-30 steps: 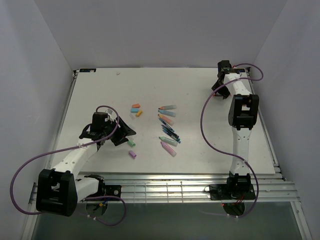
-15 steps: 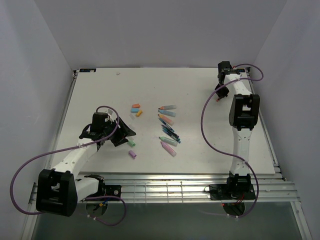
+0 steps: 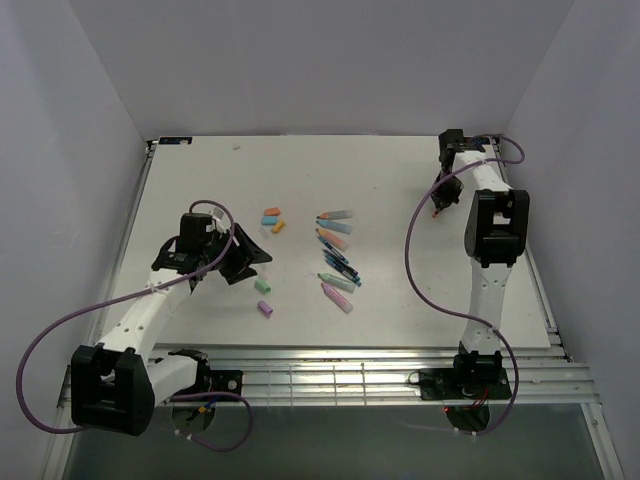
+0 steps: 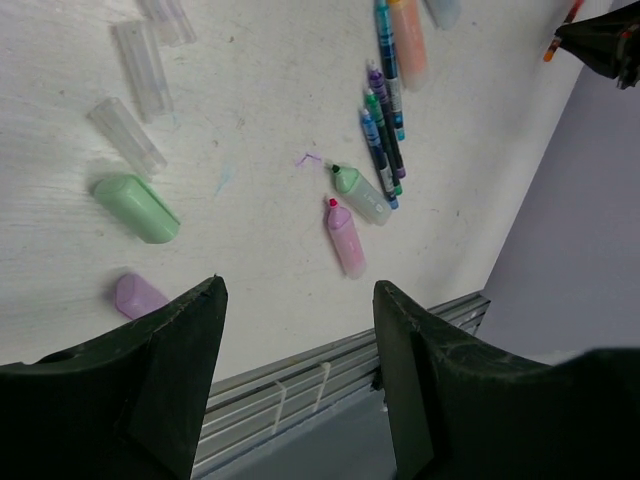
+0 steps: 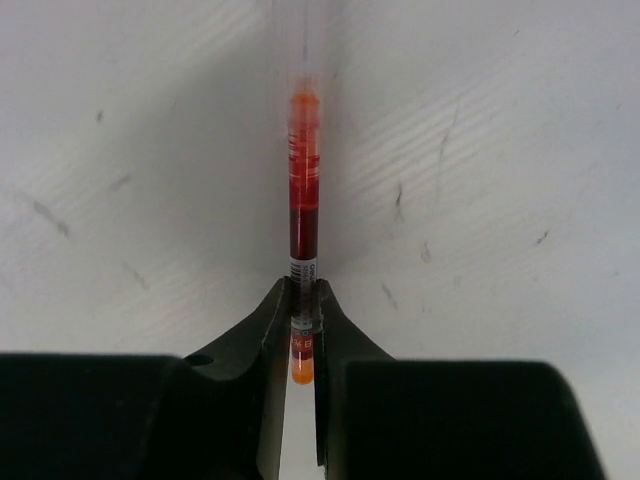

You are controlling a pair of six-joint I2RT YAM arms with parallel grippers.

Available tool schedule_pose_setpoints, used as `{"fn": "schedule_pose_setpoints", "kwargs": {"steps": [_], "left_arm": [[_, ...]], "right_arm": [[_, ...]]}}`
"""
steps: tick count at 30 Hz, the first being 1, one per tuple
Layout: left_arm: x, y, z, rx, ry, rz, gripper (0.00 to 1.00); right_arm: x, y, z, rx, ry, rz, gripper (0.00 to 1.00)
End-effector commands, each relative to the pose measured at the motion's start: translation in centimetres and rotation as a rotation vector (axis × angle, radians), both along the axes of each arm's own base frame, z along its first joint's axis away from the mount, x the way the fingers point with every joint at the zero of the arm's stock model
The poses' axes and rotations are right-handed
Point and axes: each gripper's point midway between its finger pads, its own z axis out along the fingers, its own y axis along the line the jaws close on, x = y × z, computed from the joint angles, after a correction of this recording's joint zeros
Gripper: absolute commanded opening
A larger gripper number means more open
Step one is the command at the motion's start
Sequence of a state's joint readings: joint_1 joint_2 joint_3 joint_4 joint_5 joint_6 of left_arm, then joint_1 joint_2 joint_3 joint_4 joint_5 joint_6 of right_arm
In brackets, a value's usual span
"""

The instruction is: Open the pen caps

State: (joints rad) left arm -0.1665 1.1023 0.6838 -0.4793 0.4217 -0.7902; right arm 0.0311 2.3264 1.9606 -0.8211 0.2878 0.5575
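Note:
At the table's far right, my right gripper (image 5: 303, 290) (image 3: 440, 193) is shut on a thin red-orange pen (image 5: 303, 215), pinching it close to its orange rear end. The pen's far end is pale and blurred. My left gripper (image 4: 300, 290) (image 3: 254, 258) hangs open and holds nothing, left of the pen row. Loose pen caps lie near it: a green one (image 4: 138, 208) (image 3: 264, 286), a purple one (image 4: 140, 296) (image 3: 265, 308), two clear ones (image 4: 143, 65), an orange one, a light blue one and a yellow one.
A row of pens (image 3: 338, 260) lies mid-table: thin blue and green pens (image 4: 383, 130), an uncapped green highlighter (image 4: 362, 195) and a pink one (image 4: 346, 237). The slotted metal rail (image 3: 330, 365) runs along the near table edge. White walls enclose the table.
My right gripper has shut on the red-orange pen, and it has shifted slightly toward the near table edge. The left arm has risen a little, still open.

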Motion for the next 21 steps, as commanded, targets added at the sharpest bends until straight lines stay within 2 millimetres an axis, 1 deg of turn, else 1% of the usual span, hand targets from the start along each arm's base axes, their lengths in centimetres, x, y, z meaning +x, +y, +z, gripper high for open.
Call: {"fn": "schedule_pose_setpoints", "kwargs": {"steps": [1,2,3,4,5,6,7,8,9,10,11,12,13,14,15,16,18,19,20,21], "left_arm": [[0.6,-1.3,2.7,-0.081,0.007,-0.023,0.71],[0.7,-1.8,3.0,-0.114,0.030,-0.020,0.71],[1.0,-2.0,2.8,-0.127,0.056,-0.016,0.71],[1.5,-2.2,3.5,-0.142,0.056,-0.014,0.71],[1.7,-2.6,4.0,-0.162,0.062,-0.020,0.71],[2.1,-2.7,4.2,-0.174,0.071,-0.014,0.71],[2.8,-2.9,4.7,-0.183,0.074,-0.013,0.71],[2.9,-3.1,4.9,-0.193,0.082,-0.012,0.71],[3.1,-3.3,5.3,-0.213,0.092,-0.011,0.71],[3.4,-3.5,5.6,-0.222,0.098,-0.011,0.71],[3.5,-3.6,5.7,-0.230,0.100,-0.009,0.71],[3.5,-3.7,6.0,-0.235,0.101,-0.010,0.71],[3.6,-3.8,6.2,-0.239,0.095,-0.012,0.72],[3.8,-3.8,6.6,-0.241,0.086,-0.015,0.72],[3.7,-3.9,6.9,-0.248,0.081,-0.020,0.72],[3.7,-3.9,7.1,-0.257,0.083,-0.016,0.72],[3.5,-4.1,7.5,-0.271,0.082,-0.022,0.72],[3.3,-4.2,7.6,-0.277,0.085,-0.027,0.72],[3.1,-4.3,7.5,-0.282,0.093,-0.029,0.72],[3.0,-4.3,7.5,-0.286,0.096,-0.031,0.72]], "right_arm": [[-1.9,4.1,7.3,0.035,-0.061,0.245,0.08],[-2.7,5.6,8.1,0.033,-0.062,0.294,0.08],[-3.4,6.4,9.0,0.043,-0.070,0.328,0.08],[-4.3,7.9,11.2,0.092,-0.110,0.386,0.08],[-5.3,9.8,11.6,0.125,-0.110,0.440,0.08],[-6.8,11.2,10.9,0.164,-0.093,0.487,0.08],[-8.4,13.4,12.4,0.242,-0.111,0.553,0.08],[-10.2,16.0,12.5,0.261,-0.095,0.634,0.08],[-12.2,17.3,12.6,0.284,-0.084,0.696,0.08],[-13.7,19.3,12.8,0.329,-0.074,0.765,0.08],[-15.7,21.6,12.9,0.339,-0.060,0.847,0.08],[-17.8,22.4,12.7,0.364,-0.048,0.894,0.08],[-18.9,24.4,13.3,0.436,-0.073,0.965,0.08],[-20.7,25.8,13.4,0.456,-0.061,1.021,0.08],[-22.5,26.6,13.6,0.507,-0.049,1.055,0.08],[-23.7,28.0,14.0,0.556,-0.060,1.107,0.08],[-25.5,29.1,14.8,0.633,-0.054,1.144,0.08],[-26.4,29.4,14.7,0.656,-0.043,1.160,0.08],[-27.0,30.2,15.1,0.681,-0.053,1.190,0.08],[-27.5,30.4,15.4,0.701,-0.053,1.202,0.08]]}}
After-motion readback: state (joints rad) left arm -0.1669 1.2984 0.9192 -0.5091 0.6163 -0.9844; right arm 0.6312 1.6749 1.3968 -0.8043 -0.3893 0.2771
